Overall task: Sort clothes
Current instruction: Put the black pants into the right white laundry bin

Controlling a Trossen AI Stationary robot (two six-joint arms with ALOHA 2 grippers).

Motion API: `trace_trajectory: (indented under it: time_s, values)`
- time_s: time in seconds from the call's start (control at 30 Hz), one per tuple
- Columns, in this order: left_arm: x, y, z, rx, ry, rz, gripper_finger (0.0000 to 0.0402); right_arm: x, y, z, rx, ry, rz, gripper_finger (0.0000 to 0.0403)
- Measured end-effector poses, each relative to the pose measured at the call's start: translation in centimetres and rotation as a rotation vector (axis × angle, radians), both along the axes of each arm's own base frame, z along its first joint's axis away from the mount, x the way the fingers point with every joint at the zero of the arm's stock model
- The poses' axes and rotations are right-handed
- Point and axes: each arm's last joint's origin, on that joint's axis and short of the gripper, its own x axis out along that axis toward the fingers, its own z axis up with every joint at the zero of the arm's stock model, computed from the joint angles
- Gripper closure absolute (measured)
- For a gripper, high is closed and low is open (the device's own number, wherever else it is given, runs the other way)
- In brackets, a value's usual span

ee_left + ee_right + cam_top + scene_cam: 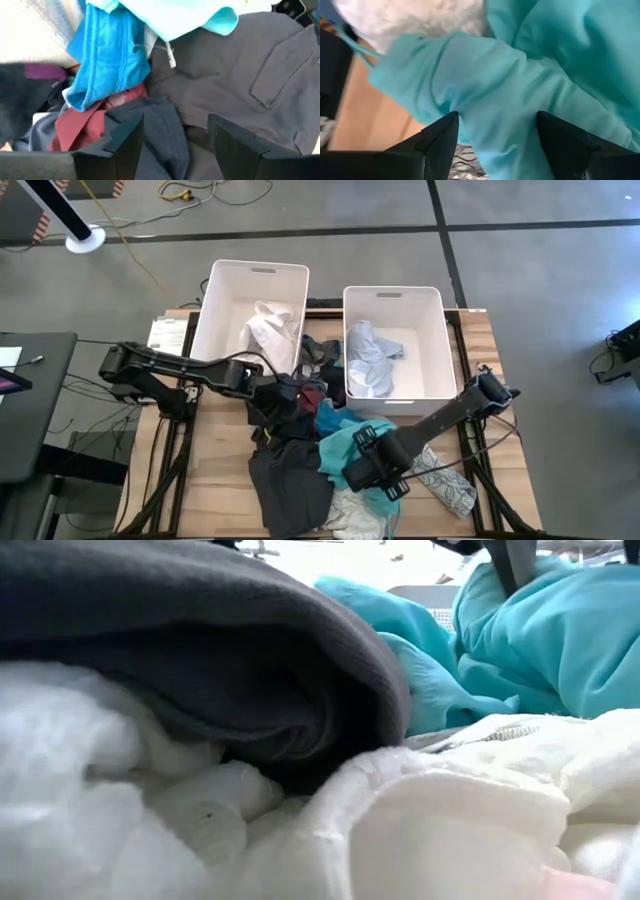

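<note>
Sitting on grey concrete floor (540, 270), wooden table (215, 480) carries the clothes (300, 450). Left gripper (290, 392) spread over dark garments; right gripper (372, 470) spread around teal fabric (530, 95)

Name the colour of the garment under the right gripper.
Teal garment; the right wrist view shows it best, beneath the open right gripper.

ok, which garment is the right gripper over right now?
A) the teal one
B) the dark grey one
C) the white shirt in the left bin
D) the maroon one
A. The right wrist view shows the right gripper open with teal fabric filling the gap between its fingers, and from above that gripper sits on the teal garment in the pile.
</note>
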Motion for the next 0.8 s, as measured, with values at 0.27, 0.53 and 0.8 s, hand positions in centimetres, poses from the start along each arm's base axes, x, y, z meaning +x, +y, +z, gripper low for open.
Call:
trace_trajectory:
  time_s: [0.27,0.53,0.8]
  values:
    - [-0.2,-0.9,-0.2,0.005,0.021,-0.022,0.019,-0.2,-0.2,-1.4,-0.049,0.011,-0.002,0.0117]
    - [-0.6,-2.9,-0.3,-0.067,0.038,-0.13,0.019,0.1,-0.8,-1.5,-0.069,0.0,-0.032,0.0117]
    - [-1.2,-6.1,-1.8,-0.132,0.039,-0.198,0.019,0.2,-0.8,-1.4,-0.066,-0.015,-0.05,0.0117]
